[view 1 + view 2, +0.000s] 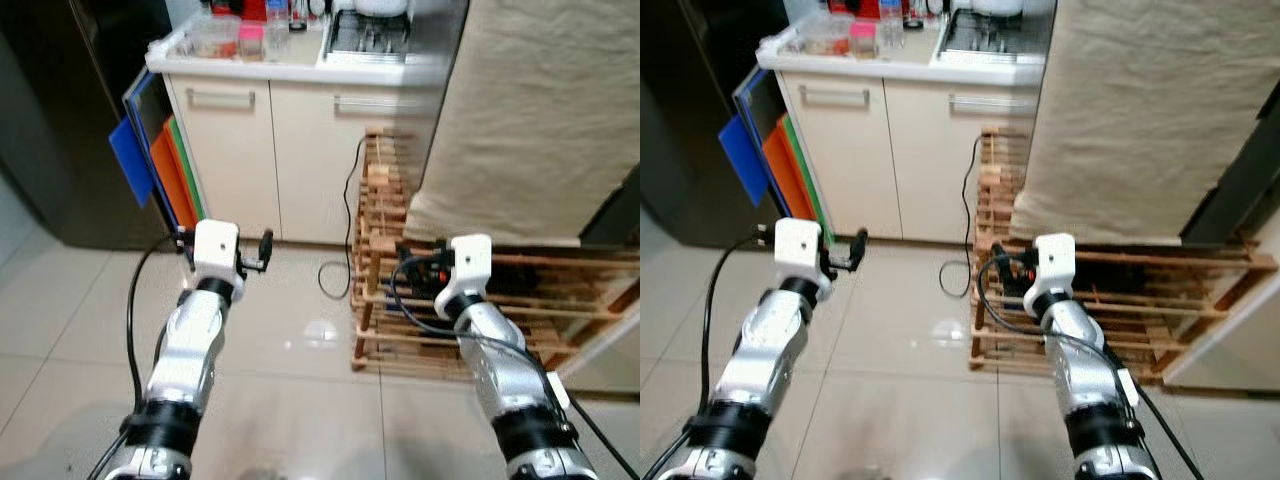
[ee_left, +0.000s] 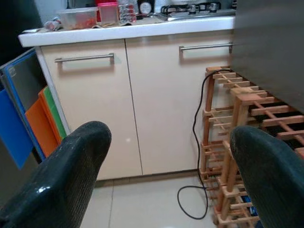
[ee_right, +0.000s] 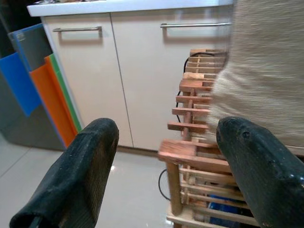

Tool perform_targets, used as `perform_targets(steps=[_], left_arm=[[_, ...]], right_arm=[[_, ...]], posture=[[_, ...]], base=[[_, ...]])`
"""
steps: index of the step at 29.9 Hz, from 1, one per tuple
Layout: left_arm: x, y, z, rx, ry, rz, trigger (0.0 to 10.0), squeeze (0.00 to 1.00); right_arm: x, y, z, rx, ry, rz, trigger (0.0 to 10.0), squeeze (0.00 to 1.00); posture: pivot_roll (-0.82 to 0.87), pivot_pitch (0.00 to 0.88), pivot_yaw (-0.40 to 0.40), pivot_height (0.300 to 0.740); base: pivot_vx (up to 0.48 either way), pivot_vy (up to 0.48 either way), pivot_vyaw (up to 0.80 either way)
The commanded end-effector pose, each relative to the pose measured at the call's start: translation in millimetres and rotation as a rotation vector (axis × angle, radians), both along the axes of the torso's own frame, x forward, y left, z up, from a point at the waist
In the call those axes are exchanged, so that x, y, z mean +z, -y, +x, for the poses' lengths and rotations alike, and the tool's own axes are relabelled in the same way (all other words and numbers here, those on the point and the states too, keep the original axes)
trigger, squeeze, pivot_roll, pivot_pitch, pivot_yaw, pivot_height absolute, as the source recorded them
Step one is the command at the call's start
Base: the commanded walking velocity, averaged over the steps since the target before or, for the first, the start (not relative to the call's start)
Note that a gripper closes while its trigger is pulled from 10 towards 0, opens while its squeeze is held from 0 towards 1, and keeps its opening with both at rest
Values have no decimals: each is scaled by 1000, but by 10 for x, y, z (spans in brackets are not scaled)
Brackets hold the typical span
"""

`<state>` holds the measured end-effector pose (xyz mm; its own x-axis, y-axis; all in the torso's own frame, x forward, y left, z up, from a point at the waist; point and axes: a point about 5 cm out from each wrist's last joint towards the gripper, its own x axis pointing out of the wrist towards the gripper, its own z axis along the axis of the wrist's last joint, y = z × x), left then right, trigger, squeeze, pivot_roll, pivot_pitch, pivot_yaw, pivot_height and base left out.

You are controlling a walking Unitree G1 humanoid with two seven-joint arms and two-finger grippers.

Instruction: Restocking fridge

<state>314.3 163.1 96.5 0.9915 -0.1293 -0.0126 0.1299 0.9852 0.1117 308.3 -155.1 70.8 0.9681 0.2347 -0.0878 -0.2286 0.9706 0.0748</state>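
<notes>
Facing glossy cream cabinets [image 1: 265,150], a slatted wooden rack [image 1: 450,300] alongside.

The kitchen is evenly and fairly brightly lit from above; a soft white glare patch sits on the glossy floor tiles [image 1: 318,332], and the dark tall unit [image 1: 60,120] at the robot's left stays in deep shade with no detail. Both eye views are mildly soft, with the countertop [image 1: 290,68] washed pale and its clutter blurred; straight lines bow a little toward the edges. In the wrist views the near black fingers [image 2: 61,180] are large and out of focus, one carrying a small highlight; the beige cloth [image 3: 266,71] is smeared, while the cabinet doors [image 2: 128,104] read sharp.
</notes>
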Motion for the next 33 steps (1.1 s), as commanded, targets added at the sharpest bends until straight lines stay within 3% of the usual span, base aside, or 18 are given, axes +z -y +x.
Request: perform_targets(steps=[1, 10, 18, 33], left_arm=[[62, -32, 15, -6, 23, 20, 10000, 0], [54, 24, 13, -44, 23, 48, 10000, 0], [50, 55, 27, -60, 13, 43, 10000, 0], [98, 124, 33, -116, 45, 85, 10000, 0]], right_arm=[[-3, 5, 15, -14, 2, 2, 10000, 0], [-33, 14, 28, -43, 12, -44, 10000, 0], [-54, 30, -5, -44, 16, -28, 10000, 0], [-102, 72, -21, -74, 1, -15, 10000, 0]], posture=[[14, 0, 26, 740], [22, 0, 15, 740], [17, 0, 17, 740], [10, 0, 26, 740]], base=[[0, 480, -550], [0, 476, -287], [396, 267, 0], [416, 213, -626]])
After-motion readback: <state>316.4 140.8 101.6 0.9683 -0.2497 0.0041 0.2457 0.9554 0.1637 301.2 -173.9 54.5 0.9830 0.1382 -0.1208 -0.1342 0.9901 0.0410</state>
